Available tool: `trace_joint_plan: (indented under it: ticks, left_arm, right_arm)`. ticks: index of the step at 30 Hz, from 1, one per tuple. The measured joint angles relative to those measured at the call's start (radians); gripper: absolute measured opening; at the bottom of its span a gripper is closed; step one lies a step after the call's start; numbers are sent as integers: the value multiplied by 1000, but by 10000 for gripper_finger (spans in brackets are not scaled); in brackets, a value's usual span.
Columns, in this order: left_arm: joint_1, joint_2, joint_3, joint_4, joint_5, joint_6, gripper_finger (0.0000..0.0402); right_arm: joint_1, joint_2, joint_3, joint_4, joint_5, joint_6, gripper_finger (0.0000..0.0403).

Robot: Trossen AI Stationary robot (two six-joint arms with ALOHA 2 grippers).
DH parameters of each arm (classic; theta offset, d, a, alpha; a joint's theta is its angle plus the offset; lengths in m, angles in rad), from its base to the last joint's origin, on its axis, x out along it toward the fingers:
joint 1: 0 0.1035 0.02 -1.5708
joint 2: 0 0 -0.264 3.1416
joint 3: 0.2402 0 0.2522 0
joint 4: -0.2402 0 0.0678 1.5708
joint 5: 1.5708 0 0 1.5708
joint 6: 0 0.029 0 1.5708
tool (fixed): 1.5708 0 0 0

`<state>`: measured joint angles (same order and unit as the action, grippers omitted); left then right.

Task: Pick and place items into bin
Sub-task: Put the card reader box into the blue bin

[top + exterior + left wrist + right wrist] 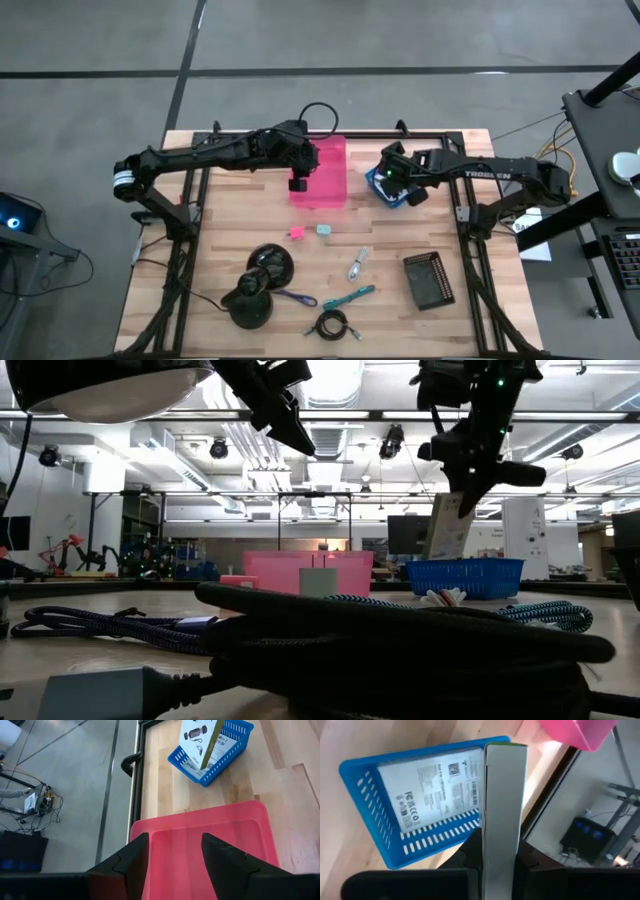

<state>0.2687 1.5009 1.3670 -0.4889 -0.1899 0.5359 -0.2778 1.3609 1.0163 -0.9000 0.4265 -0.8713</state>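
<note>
right gripper (pixel 499 857) clamps a flat box (pixel 503 795) above the blue basket (pixel 372 815); lower it squarely. left gripper (pixel 175 855) hangs open, empty, over the pink bin (pixel 260 840).

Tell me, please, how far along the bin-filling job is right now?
Done: one white box lies in the blue basket. In hand: the right gripper holds a second box above it. The open left gripper hovers over the pink bin. Left: pink cube, teal cube, coiled cable.

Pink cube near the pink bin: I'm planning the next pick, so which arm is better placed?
Probably left: its open, empty claw hovers over the pink bin, nearer the pink cube. The right claw grips a flat box above the blue basket.
</note>
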Motion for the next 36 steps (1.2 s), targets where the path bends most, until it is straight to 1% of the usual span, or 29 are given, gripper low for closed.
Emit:
trace_joint_plan:
  ticks: [6,14,16,20,25,31,36]
  left_arm:
    - [0,0,0,0,0,-1,167]
    - [0,0,0,1,0,-1,167]
    - [0,0,0,1,0,-1,167]
    - [0,0,0,1,1,-1,167]
    - [0,0,0,1,1,-1,167]
    - [0,0,0,1,1,-1,167]
    - [0,0,0,1,1,-1,167]
  right_arm:
    - [-38,0,-35,43,0,-28,30]
    - [-47,0,-75,123,-8,-93,31]
    - [-52,0,-78,124,-7,-81,45]
    - [-57,0,-79,126,-7,-24,89]
    - [-57,0,-79,125,-7,-12,131]
    - [-57,0,-79,122,-7,13,155]
    - [-56,0,-79,105,-7,46,156]
